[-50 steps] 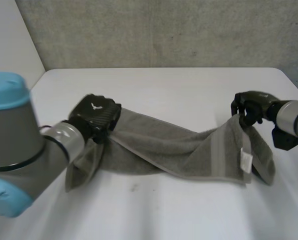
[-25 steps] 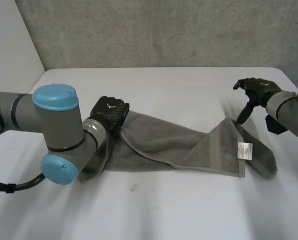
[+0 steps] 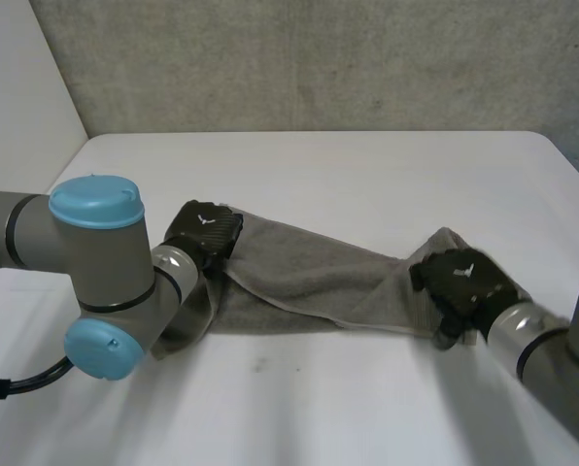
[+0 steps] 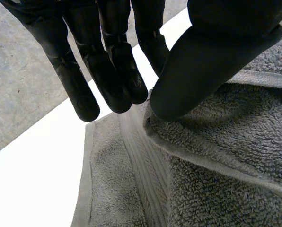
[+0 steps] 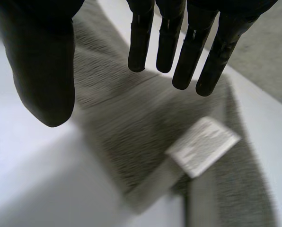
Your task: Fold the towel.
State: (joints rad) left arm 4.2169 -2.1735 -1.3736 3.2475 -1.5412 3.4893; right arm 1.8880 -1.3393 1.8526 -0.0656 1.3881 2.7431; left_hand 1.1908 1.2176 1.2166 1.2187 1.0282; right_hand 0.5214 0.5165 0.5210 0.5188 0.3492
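You see the grey terry towel (image 3: 309, 277) lying rumpled across the middle of the white table (image 3: 348, 165), one long edge folded over onto itself; the left hand (image 3: 204, 233) sits at the towel's L end, fingers straight, the folded edge pinched between thumb & fingertips; the right hand (image 3: 459, 282) is over the R end, fingers straight & spread wide from the thumb, w/ the white rectangular label (image 5: 202, 146) on the cloth below the fingertips.

- Past the fingertips of your left hand (image 4: 108, 56), the table (image 4: 32, 184) lies bare; 1 raised towel (image 4: 216, 156) fold is pinched between thumb & fingertips.
- Under your right hand (image 5: 41, 56) fingers: towel, label (image 5: 202, 146).
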